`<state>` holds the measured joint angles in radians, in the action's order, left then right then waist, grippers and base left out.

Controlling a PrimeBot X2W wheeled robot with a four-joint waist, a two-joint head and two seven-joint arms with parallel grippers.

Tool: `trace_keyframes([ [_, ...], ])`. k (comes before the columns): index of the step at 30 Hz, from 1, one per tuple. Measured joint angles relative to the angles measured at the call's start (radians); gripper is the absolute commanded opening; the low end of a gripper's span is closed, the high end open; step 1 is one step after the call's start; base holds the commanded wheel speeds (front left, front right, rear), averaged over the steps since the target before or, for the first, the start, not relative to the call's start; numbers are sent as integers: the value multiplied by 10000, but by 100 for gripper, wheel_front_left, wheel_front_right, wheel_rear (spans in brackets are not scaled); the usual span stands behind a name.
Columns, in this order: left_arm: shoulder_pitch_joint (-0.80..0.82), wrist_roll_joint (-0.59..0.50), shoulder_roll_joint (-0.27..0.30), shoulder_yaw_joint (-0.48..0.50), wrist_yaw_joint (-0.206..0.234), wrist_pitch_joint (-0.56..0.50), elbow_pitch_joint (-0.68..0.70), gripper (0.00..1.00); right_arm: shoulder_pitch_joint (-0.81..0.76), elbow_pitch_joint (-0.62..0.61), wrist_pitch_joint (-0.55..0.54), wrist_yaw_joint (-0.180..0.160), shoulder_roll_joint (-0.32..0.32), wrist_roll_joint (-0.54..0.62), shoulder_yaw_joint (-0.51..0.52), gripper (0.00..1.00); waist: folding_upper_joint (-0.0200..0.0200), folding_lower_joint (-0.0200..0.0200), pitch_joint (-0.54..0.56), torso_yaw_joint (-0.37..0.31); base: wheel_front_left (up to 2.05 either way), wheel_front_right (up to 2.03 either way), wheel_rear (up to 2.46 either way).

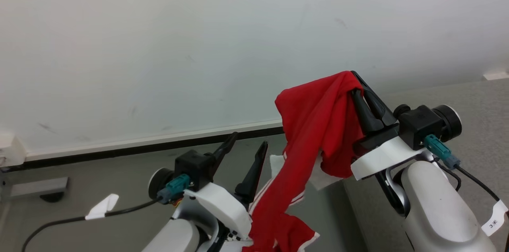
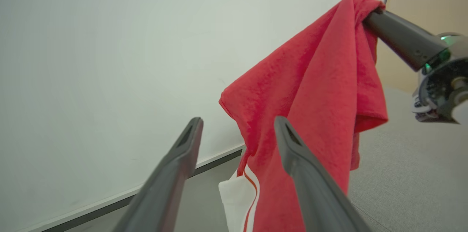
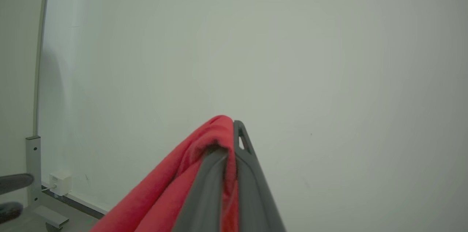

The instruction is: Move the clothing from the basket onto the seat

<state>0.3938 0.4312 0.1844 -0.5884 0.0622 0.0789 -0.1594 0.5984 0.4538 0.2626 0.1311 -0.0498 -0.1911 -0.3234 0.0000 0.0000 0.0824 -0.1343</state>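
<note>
Pale blank wall (image 1: 199, 45) behind, grey floor (image 1: 119, 172) under it, grey woven seat (image 1: 481, 117) off to the right, beneath the right arm. Red clothing (image 1: 314, 125) held high in the air, hanging long and near-vertical, white-striped tail trailing low beside the left arm. Pinched at its top fold by right pincer (image 1: 353, 82), fingers closed tight on the fabric and pointing up and leftward. Left pincer (image 1: 249, 139) just beside the drape, fingers spread wide, holding nothing. Seat to the right of the hanging garment, so probably next: carry rightward over the seat, lower, then release. Some risk of the tail snagging on the left arm.
</note>
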Motion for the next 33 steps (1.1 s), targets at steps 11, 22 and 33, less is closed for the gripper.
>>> trace_keyframes([
  [11, -34, 4, -71, -178, -48, 180, 132, 100, 60, -418, 2, 0, 2, 337, 299, 0, 0, 0, -228, -1172, 0, 0, 0],
  [22, 84, 19, -307, -464, -188, 351, 205, 100, 60, -1193, -109, 6, -6, 867, 1037, 0, 0, 0, -571, -2887, 0, 0, 0],
  [33, 446, 19, -424, -790, -443, 272, 100, 100, -422, -2431, -606, 8, -8, 779, 1386, 0, 0, 0, -1405, -3695, 0, 0, 0],
])
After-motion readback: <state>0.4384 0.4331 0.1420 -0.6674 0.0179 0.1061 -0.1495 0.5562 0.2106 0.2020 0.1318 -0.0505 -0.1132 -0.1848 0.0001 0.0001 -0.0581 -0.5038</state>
